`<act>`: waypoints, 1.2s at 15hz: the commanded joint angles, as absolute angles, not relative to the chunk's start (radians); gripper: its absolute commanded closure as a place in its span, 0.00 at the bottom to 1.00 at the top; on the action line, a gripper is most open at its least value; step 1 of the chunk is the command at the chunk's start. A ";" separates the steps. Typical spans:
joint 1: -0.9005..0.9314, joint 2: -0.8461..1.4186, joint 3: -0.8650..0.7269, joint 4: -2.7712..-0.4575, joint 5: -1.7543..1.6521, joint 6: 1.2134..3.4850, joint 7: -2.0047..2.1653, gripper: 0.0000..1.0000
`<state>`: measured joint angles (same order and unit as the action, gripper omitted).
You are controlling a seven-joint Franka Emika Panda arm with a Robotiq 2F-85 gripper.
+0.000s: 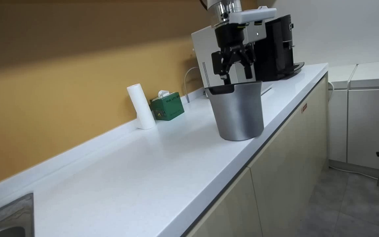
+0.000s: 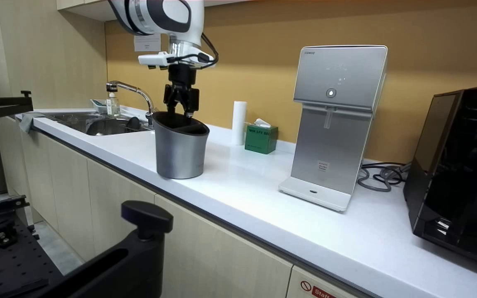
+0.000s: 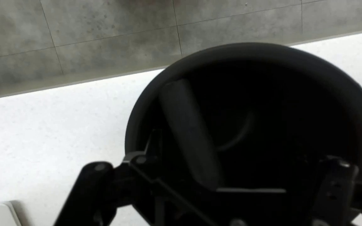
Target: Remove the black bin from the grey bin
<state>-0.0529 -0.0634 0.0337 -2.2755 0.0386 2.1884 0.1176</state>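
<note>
The grey bin (image 1: 239,115) stands upright near the front edge of the counter; it also shows in an exterior view (image 2: 180,153). The black bin sits inside it: its dark lip (image 1: 220,89) shows at the rim, and its dark inside shows in an exterior view (image 2: 168,118) and the wrist view (image 3: 284,103). A dark bar (image 3: 190,131) crosses the opening. My gripper (image 1: 238,79) points down at the bin mouth. Its fingers are spread apart in the wrist view (image 3: 247,153), with nothing seen between them. Whether a fingertip touches the rim cannot be told.
A white paper roll (image 1: 141,107) and a green tissue box (image 1: 167,106) stand by the wall. A silver water dispenser (image 2: 338,107) and a black machine (image 2: 458,178) stand farther along the counter (image 1: 127,171). A sink (image 2: 106,124) lies at the opposite end.
</note>
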 commanded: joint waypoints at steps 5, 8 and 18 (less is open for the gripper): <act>-0.038 -0.028 0.006 -2.261 0.046 2.211 -0.046 0.00; -0.035 -0.018 0.005 -2.268 0.063 2.264 -0.103 0.00; -0.025 0.025 0.011 -2.317 0.121 2.431 -0.209 0.00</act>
